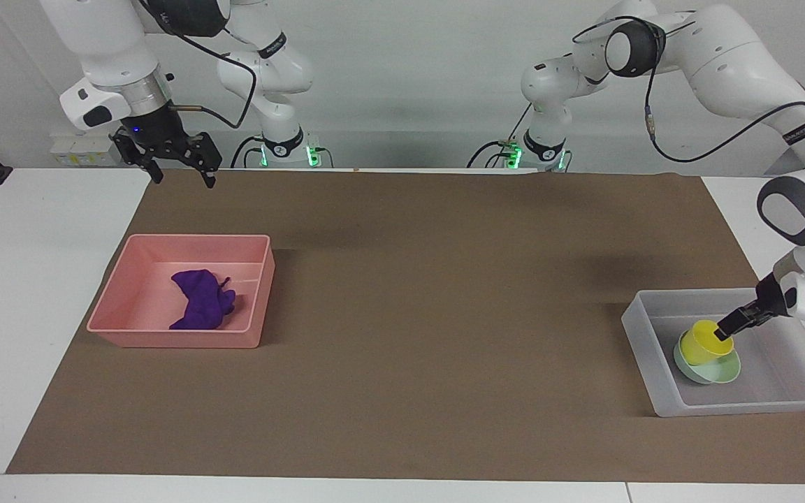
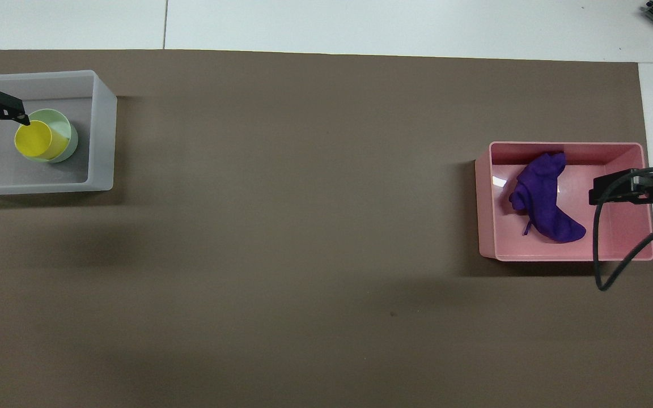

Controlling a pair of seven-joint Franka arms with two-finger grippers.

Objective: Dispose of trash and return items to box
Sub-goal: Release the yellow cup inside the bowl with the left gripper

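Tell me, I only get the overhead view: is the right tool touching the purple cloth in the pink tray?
Observer: No. The right tool hangs high above the table, over the pink tray but clear of the purple cloth.
Operator: Are its fingers open?
Observer: Yes, both point down with a wide gap.
Operator: Is the yellow cup standing straight?
Observer: No. The yellow cup leans in the mint-green bowl inside the translucent box, with the left tool by its rim.
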